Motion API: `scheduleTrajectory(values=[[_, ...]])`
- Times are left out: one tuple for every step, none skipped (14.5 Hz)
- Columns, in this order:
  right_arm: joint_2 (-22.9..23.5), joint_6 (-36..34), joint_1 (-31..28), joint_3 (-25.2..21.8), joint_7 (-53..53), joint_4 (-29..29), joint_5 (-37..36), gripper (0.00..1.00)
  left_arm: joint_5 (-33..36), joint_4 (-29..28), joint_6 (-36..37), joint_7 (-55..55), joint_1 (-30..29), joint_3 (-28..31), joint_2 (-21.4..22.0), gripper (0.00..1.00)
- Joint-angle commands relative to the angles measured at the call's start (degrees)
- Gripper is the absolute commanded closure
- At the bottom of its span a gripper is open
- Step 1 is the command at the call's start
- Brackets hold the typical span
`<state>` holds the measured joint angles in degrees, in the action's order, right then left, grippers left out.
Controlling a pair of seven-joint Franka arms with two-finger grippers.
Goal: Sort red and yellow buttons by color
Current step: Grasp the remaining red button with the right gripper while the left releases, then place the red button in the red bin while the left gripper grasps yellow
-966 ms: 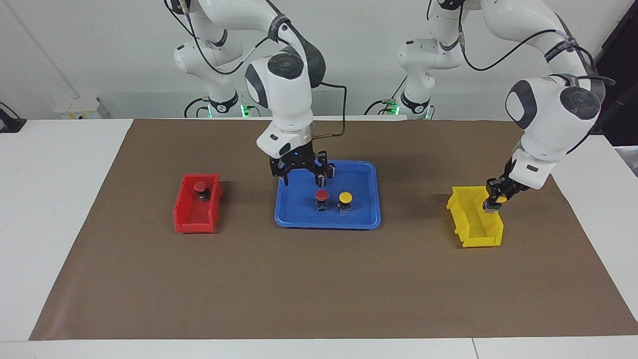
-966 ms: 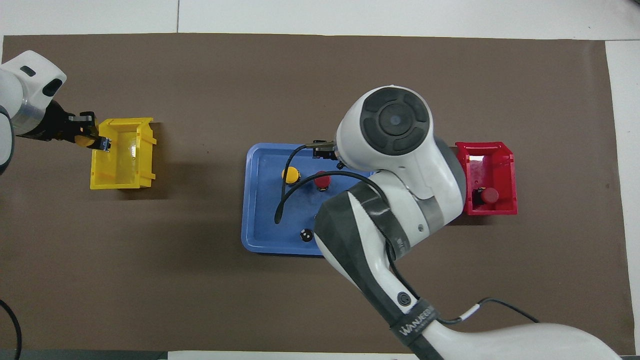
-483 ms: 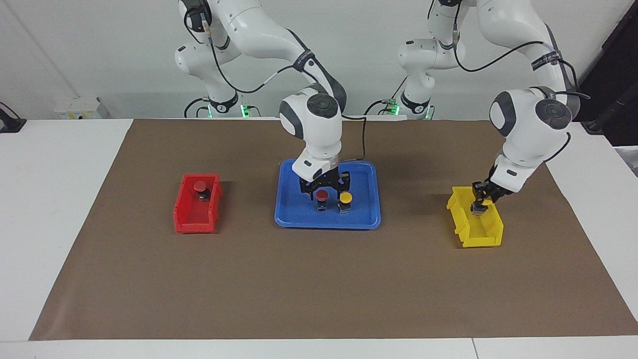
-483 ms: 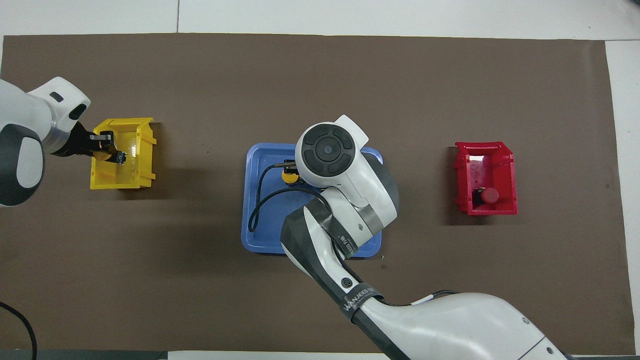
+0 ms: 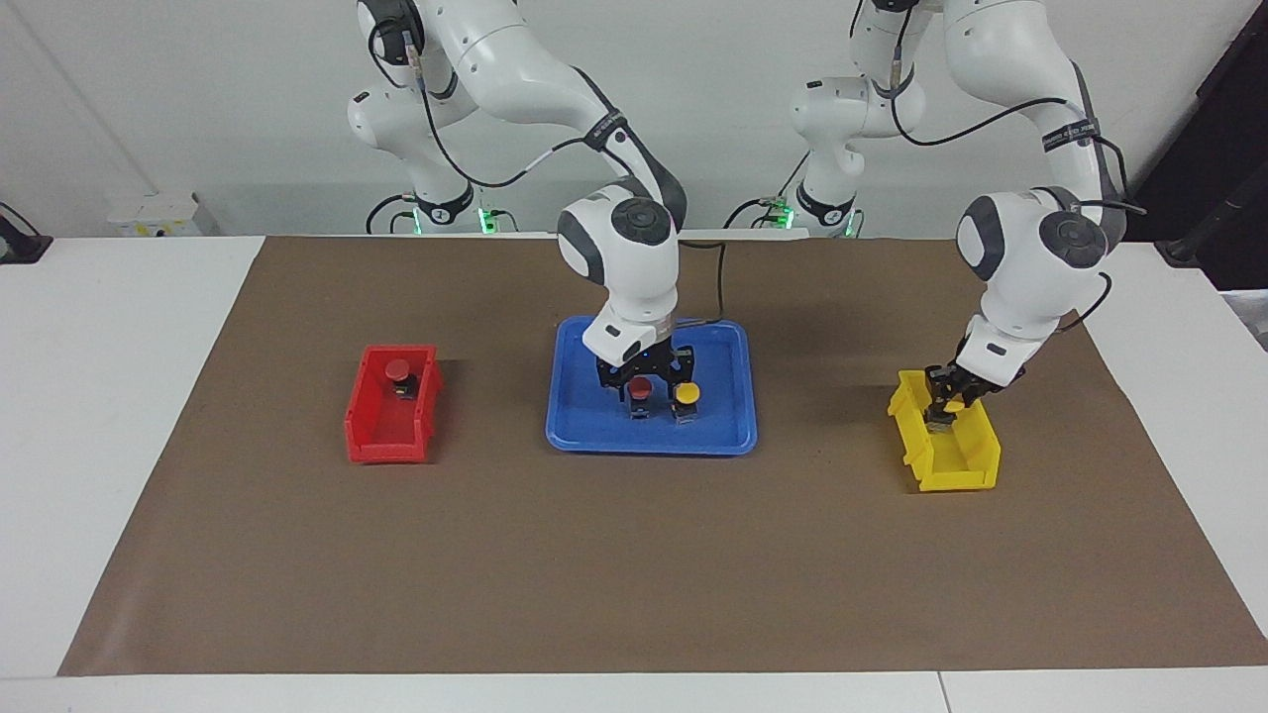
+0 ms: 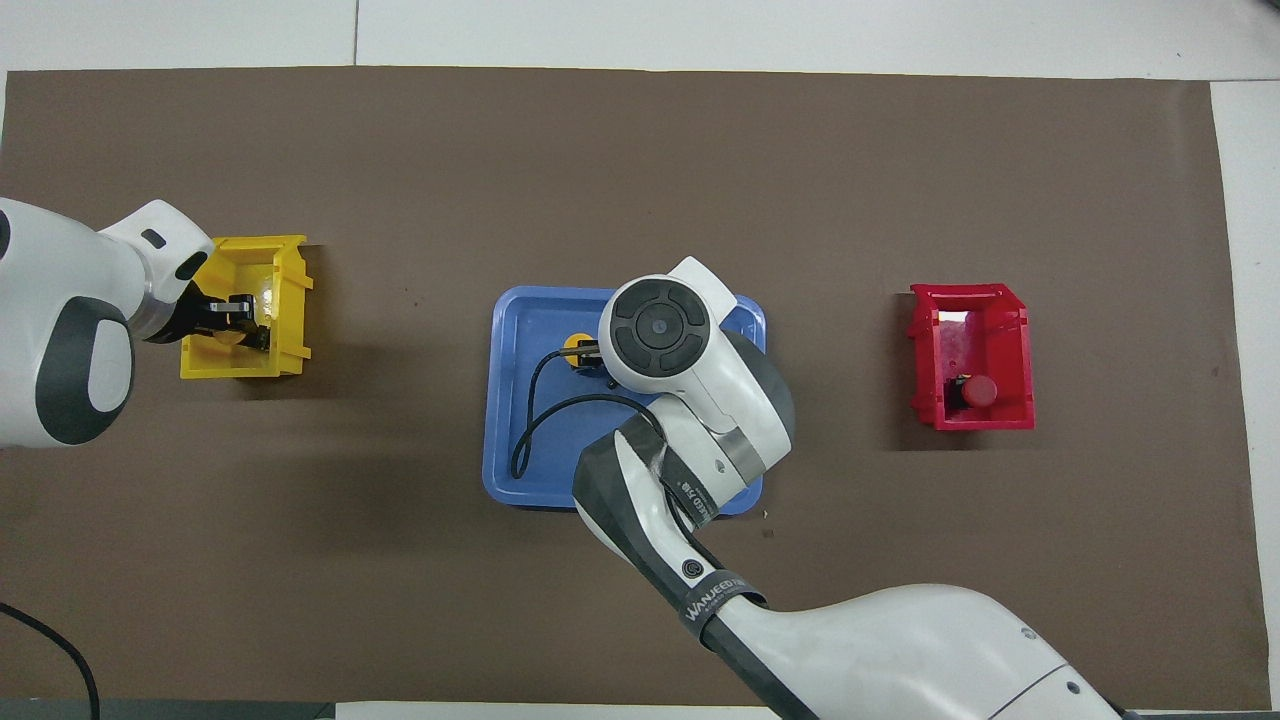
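A blue tray [image 5: 594, 431] in the middle of the mat holds a red button [image 5: 642, 386] and a yellow button [image 5: 687, 393] side by side. My right gripper [image 5: 642, 392] is down in the tray, open, with one finger on each side of the red button. In the overhead view the right arm hides the red button, and only the yellow button [image 6: 580, 349] shows. My left gripper [image 5: 939, 414] is low inside the yellow bin [image 5: 966, 465], with a yellow button [image 5: 937, 422] at its tip. Another red button [image 5: 398, 370] lies in the red bin [image 5: 381, 436].
The red bin [image 6: 970, 300] stands toward the right arm's end of the brown mat. The yellow bin [image 6: 290, 300] stands toward the left arm's end, and the blue tray [image 6: 520, 450] lies between them. A black cable loops from the right wrist over the tray.
The right gripper came down over the tray and settled around the red button. The left gripper carried the yellow button from the bin's rim down into the yellow bin.
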<state>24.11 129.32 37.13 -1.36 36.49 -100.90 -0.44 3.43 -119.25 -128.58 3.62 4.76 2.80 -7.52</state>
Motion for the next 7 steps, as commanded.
scheduleTrajectory(values=[[-1.78, 1.29, -0.12, 0.04, 1.03, -2.37, -1.15, 0.63, 0.35, -1.25, -0.01, -0.72, -0.54, -0.25, 1.63, 0.31], [-1.78, 0.94, -0.12, 0.04, 1.12, -2.11, -1.15, 0.74, 0.18, -0.46, 1.56, -0.72, -0.54, -0.25, 1.81, 0.3], [-1.69, -0.02, -0.3, 0.04, 1.04, -1.15, -1.15, 0.77, 0.09, 1.63, 4.1, -0.72, -0.54, -0.34, 1.98, 0.3], [-1.69, -2.12, -0.91, -0.05, 0.69, 1.12, -1.15, 0.77, -0.52, 4.61, 7.43, -0.72, -0.11, -0.34, 2.07, 0.29], [-1.69, -6.32, -1.52, -0.4, 0.25, 4.54, -1.23, 0.77, -1.13, 8.3, 10.95, -0.8, 0.16, -0.43, 1.73, 0.26], [-1.95, -10.1, -3.88, -0.57, -1.15, 7.1, -1.41, 0.77, -1.14, 12.25, 15.51, -1.33, 0.34, -0.86, 1.29, 0.23], [-4.13, -12.05, -6.69, -0.49, -3.86, 7.3, -1.41, 0.77, -1.14, 15.07, 18.34, -1.24, 1.38, -1.04, 1.02, 0.12]])
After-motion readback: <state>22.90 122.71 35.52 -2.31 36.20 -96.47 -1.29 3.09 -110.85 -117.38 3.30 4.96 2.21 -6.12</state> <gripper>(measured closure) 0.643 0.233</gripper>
